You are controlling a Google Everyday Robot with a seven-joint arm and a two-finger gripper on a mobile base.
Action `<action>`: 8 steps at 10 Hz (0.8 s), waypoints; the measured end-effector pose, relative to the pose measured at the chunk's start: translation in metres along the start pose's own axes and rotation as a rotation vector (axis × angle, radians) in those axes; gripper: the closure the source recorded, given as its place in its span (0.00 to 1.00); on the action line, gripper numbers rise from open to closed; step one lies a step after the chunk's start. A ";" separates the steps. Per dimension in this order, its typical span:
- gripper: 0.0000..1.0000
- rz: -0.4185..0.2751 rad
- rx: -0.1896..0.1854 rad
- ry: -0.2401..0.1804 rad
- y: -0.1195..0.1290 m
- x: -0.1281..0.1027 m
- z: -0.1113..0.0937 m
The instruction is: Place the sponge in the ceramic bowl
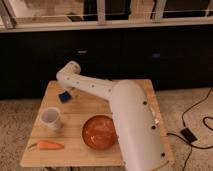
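The sponge (64, 97) is a small blue block lying near the back left of the wooden table (75, 150). My white arm reaches across the table from the right, and its far end bends down right over the sponge. The gripper (66, 90) sits at that end, just above or at the sponge, mostly hidden by the arm. The ceramic bowl (98, 133) is orange-red and round, standing near the front middle of the table, partly covered on its right by my arm.
A white mug (51, 118) stands left of the bowl. An orange carrot (46, 146) lies at the front left corner. A black device with a cable (189, 134) lies on the floor to the right. Dark cabinets stand behind the table.
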 end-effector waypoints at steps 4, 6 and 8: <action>0.20 0.030 -0.033 0.007 0.003 0.009 0.004; 0.20 0.044 -0.060 0.007 0.009 0.015 0.010; 0.20 0.058 -0.093 0.002 0.013 0.018 0.018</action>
